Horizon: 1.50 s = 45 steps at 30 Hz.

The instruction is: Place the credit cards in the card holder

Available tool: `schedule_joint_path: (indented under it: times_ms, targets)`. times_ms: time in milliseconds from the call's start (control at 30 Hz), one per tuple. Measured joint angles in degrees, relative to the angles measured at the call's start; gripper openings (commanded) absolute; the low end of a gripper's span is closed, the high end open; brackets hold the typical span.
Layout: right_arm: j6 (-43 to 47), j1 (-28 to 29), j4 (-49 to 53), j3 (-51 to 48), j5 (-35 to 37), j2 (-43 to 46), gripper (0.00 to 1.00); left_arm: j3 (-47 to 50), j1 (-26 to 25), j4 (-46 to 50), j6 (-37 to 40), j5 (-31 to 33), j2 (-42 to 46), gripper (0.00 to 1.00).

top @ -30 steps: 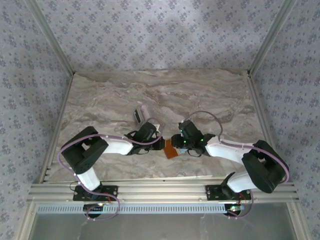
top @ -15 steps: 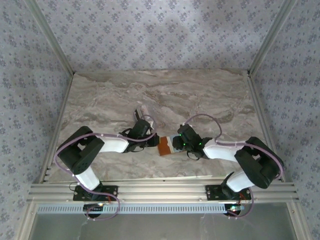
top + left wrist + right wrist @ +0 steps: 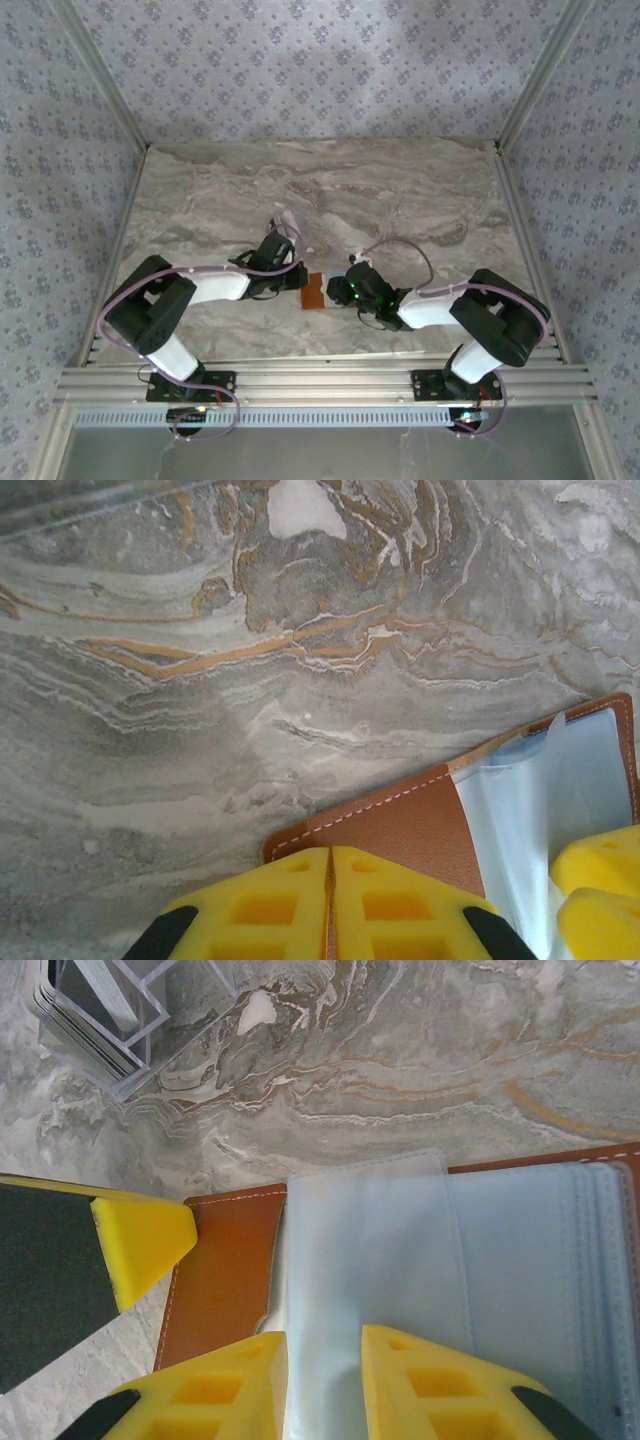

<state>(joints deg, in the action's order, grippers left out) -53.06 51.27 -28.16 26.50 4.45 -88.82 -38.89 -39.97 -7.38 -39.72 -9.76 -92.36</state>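
— Nearer than the card holder [image 3: 317, 292], what do you see?
— A metal rail [image 3: 320, 380]. The left arm [image 3: 215, 290] and the right arm [image 3: 440, 305] are bolted to it, and both bend in toward the card holder.
— Where is the card holder?
— It lies open and flat on the marble surface [image 3: 250, 680], right between the two pincers. It is brown outside. Inside it has pale blue see-through pockets.
— What is the left pincer [image 3: 330, 865] doing?
— Its yellow fingers are almost together with a tiny gap. The tips sit at the left edge of the card holder, on the brown flap. I can't tell if they pinch the flap or only press on it.
— And the right pincer [image 3: 322, 1345]?
— Its fingers are a little way apart. They are down on the right part of the card holder, at the pale pockets. One thin pocket sheet lies in the gap, but I see nothing pinched.
— What is farther away than the card holder?
— The credit cards [image 3: 75, 1015]. They stand on edge, packed in a clear box [image 3: 150, 1020]. The box is near the card holder, behind it and a bit to its left, apart from both pincers.
— And behind that?
— More marble, then a wall [image 3: 320, 70] with a little flower pattern.
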Motion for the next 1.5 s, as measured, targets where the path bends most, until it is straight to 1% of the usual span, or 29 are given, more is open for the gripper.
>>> schedule_joint_path:
  times_ms: [67, 200, 300, 433, 533, 633, 733, 833, 1000, 1200, 1267, 1333, 1500]
  targets:
    - [-0.1, 0.8, 0.7, 0.3, 0.3, 0.2, 0.31, -0.2, 0.0, 0.3, 0.1, 0.1, 0.0, 0.10]
    - [0.2, 2.4, 5.6, 1.6, 0.8, 1.4, 0.31, 0.2, 0.1, 0.2, 0.1, 0.0, 0.0, 0.10]
    - [0.5, 2.6, 9.1, 2.1, 0.8, 2.7, 0.32, 0.8, 0.1, -0.7, 0.0, -0.9, 0.0, 0.09]
    - [0.5, 2.6, 12.3, 2.1, 1.2, 4.2, 0.32, 1.6, 0.1, -1.5, -0.8, -0.9, 0.5, 0.10]
    - [0.6, 2.6, 13.7, 2.1, 1.4, 4.9, 0.33, 3.1, -0.1, -0.2, -1.1, -0.7, 4.5, 0.11]
    - [1.0, 2.6, 15.8, 2.8, 1.5, 5.3, 0.33, 3.4, -0.9, 1.7, -1.3, -0.2, 10.7, 0.12]
    - [1.7, 2.4, 17.5, 3.3, 1.5, 5.7, 0.35, 3.4, -2.9, 3.0, -1.2, 0.5, 16.8, 0.13]
    - [2.2, 2.3, 19.4, 3.9, 1.4, 6.3, 0.35, 3.1, -5.3, 3.9, -1.3, 1.0, 19.2, 0.13]
    - [3.2, 2.3, 22.2, 4.5, 1.4, 8.0, 0.36, 3.1, -8.7, 4.1, -1.4, 1.6, 17.1, 0.14]
    - [4.4, 2.2, 23.8, 5.1, 1.4, 8.2, 0.36, 3.0, -10.3, 3.0, -1.8, 1.8, 8.8, 0.13]
    - [5.0, 2.1, 25.0, 5.7, 1.4, 8.2, 0.37, 3.0, -10.5, 2.8, -1.9, 2.1, 7.5, 0.13]
    - [5.9, 2.0, 26.5, 6.8, 1.5, 8.2, 0.40, 3.0, -10.5, 2.6, -1.8, 2.7, 6.9, 0.13]
    - [9.0, 2.0, 31.0, 11.1, 3.2, 7.9, 0.51, 3.6, -10.4, 1.9, -1.3, 4.3, 6.6, 0.13]
